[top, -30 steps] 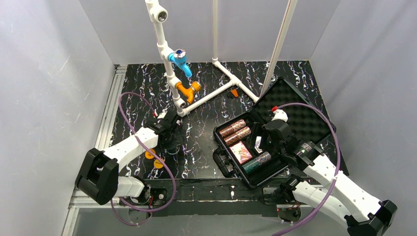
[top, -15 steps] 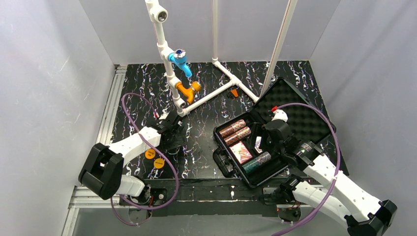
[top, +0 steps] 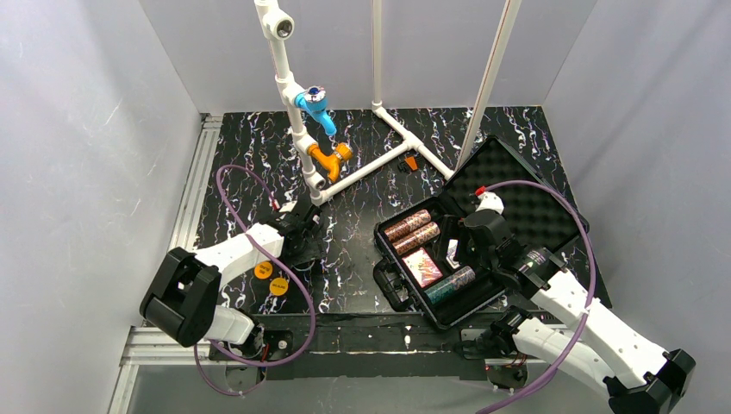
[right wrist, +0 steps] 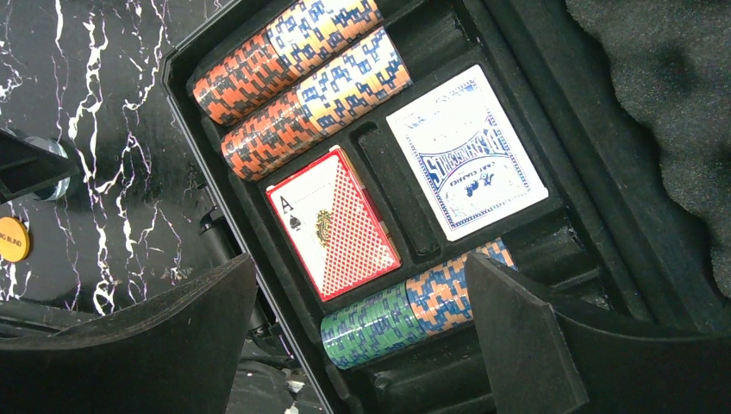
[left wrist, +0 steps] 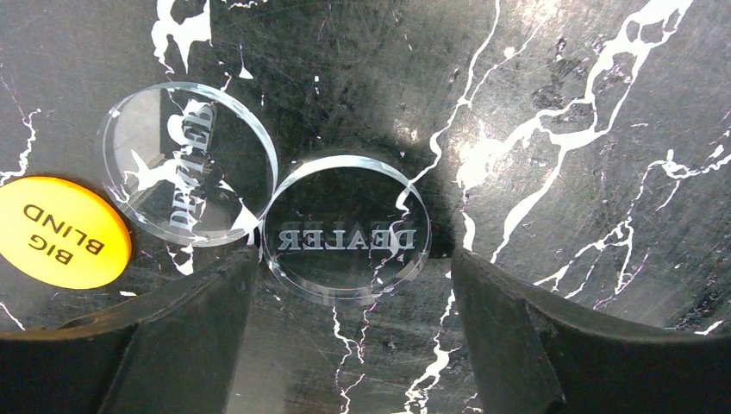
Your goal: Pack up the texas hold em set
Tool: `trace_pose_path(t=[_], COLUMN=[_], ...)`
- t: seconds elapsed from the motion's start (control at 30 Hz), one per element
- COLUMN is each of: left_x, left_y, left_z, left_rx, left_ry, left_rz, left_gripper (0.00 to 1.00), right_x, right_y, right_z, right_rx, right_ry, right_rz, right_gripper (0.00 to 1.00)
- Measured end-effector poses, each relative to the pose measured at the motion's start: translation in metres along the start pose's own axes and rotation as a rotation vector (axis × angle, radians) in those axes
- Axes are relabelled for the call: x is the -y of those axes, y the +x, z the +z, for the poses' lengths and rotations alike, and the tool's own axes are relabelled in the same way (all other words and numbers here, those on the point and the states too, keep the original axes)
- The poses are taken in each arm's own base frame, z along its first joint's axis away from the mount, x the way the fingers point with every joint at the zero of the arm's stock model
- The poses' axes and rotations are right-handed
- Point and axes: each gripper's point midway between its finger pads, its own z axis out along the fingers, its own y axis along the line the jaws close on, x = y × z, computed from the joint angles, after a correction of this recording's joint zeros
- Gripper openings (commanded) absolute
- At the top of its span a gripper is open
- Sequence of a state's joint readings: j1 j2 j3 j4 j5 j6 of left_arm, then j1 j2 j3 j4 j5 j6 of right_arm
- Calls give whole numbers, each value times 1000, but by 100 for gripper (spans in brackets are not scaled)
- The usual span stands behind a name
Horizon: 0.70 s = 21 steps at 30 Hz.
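Note:
The black case (top: 392, 283) lies open at the right, its bumpy foam lid (top: 526, 203) tilted back. Its tray holds two red-brown chip rolls (right wrist: 302, 78), a red card deck (right wrist: 332, 220), a blue card deck (right wrist: 465, 151) and a green chip roll (right wrist: 414, 310). My right gripper (right wrist: 362, 276) is open and empty above the tray (top: 472, 250). My left gripper (left wrist: 353, 267) is open and low over the table at the left (top: 304, 246). A clear "DEALER" disc (left wrist: 345, 228) lies just ahead of its fingertips, between them. A second clear disc (left wrist: 185, 164) and an orange "BIG BLIND" disc (left wrist: 60, 231) lie to its left.
A white pipe frame (top: 362, 168) with blue (top: 315, 108) and orange (top: 330, 158) fittings stands at the back. Two orange discs (top: 263, 270) lie near the table's front left. Grey walls close in both sides. The case handle (top: 390, 289) faces left and a little toward the near edge.
My left arm has shifted slightly to the right, and its gripper stays low over the same spot. The right arm has not moved.

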State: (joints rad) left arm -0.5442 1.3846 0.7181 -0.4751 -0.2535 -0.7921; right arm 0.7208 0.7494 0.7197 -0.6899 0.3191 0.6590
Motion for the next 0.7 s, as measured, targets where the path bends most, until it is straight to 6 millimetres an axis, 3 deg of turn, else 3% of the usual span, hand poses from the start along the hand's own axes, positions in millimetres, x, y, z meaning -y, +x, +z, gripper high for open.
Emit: trace_pose_path(t=[0.2,0.7], left_x=[-1,1], left_y=[-1,-7], left_z=[1,4], left_rx=[6,40], left_ry=[-5,13], left_rz=[6,43], left_gripper=[75,48], right_x=[0,0], right_y=[1,2], right_z=[1,2], right_rx=[-4,-10], right_ry=[3,8], right_rz=[-1,1], right_gripper=[98,98])
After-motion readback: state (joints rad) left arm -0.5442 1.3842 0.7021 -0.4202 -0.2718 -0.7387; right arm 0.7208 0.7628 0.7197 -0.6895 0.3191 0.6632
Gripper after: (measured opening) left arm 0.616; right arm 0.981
